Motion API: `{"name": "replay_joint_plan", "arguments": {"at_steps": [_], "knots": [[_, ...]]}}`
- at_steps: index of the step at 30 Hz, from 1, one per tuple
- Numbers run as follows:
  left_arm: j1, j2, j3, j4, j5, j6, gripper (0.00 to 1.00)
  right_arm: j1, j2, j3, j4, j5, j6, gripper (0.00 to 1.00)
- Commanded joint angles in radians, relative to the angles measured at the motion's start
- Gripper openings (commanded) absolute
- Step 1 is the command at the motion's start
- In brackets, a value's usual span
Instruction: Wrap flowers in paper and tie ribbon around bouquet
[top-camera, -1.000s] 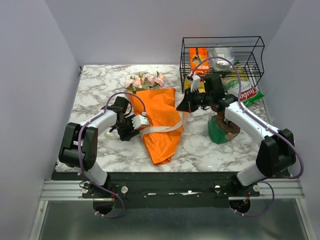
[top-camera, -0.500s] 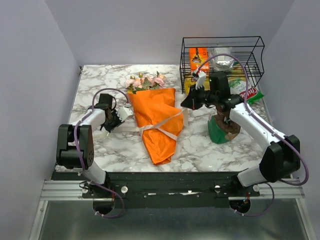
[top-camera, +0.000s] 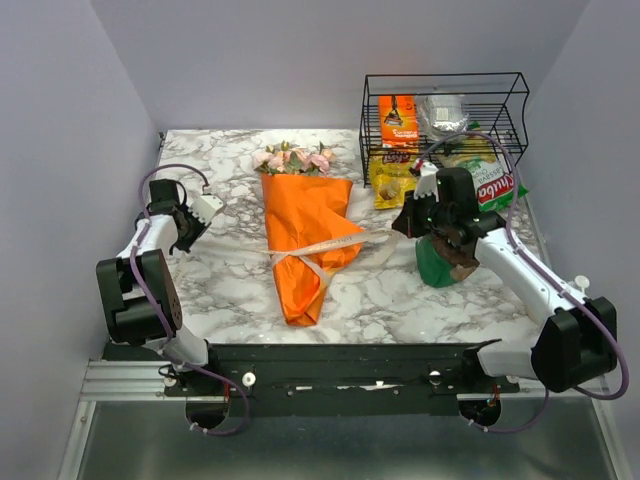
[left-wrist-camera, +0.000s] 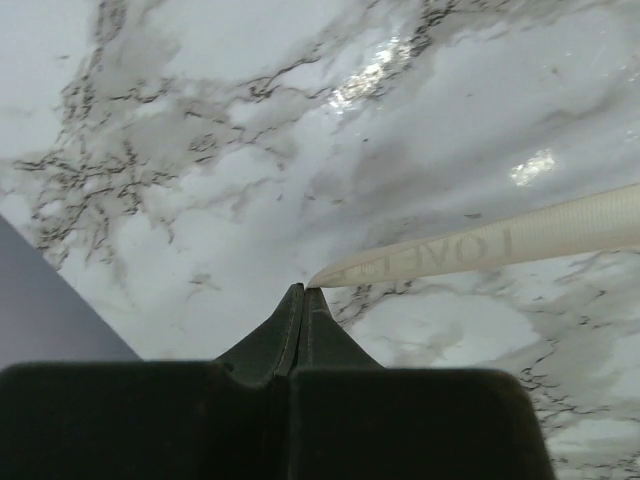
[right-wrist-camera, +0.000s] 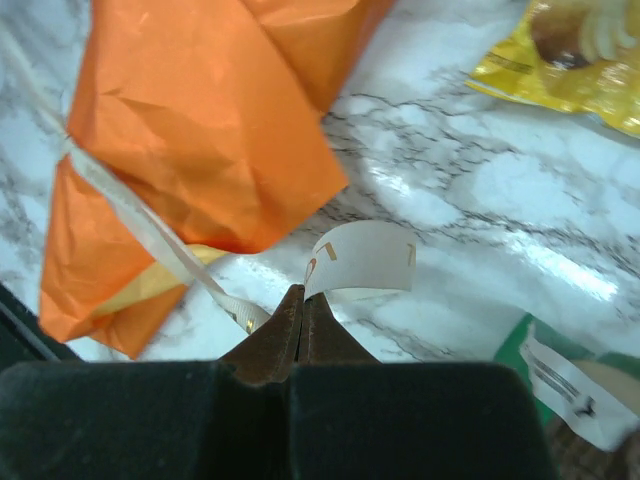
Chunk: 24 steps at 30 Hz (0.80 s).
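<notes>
- Since a second ago the left gripper (left-wrist-camera: 303, 292) has swung out leftward and the right gripper (right-wrist-camera: 303, 295) rightward, pulling the one ribbon (top-camera: 335, 243) tight around the bouquet's (top-camera: 298, 235) waist.
- The one bouquet lies mid-way across the table (top-camera: 230, 290), flowers (top-camera: 292, 158) at the far end and the paper (top-camera: 305, 205) tail toward the arms.
- Both sets of jaws are pressed together, each pinching one ribbon end.
- One wire basket (top-camera: 440, 76) stands far right.

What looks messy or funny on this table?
A yellow packet and a green packet spill out of the black wire basket onto the table, back right. The bouquet looks tidy, its ribbon being pulled tight round the waist.
</notes>
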Motion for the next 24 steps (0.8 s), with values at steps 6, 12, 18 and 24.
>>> {"name": "replay_joint_plan", "arguments": {"at_steps": [6,12,18,24], "knots": [[0.105,-0.088,-0.043,0.113,-0.032,0.083,0.00,-0.091,-0.188,-0.116,-0.035,0.124,0.054,0.00],[0.161,-0.035,-0.019,0.149,-0.069,0.095,0.00,-0.091,-0.156,-0.131,-0.047,0.097,0.032,0.00],[0.233,0.022,0.026,0.164,-0.103,0.121,0.00,-0.109,-0.132,-0.121,-0.074,0.202,0.038,0.00],[0.277,0.051,0.030,0.176,-0.117,0.147,0.00,-0.159,-0.132,-0.116,-0.117,0.311,0.054,0.00]]}}
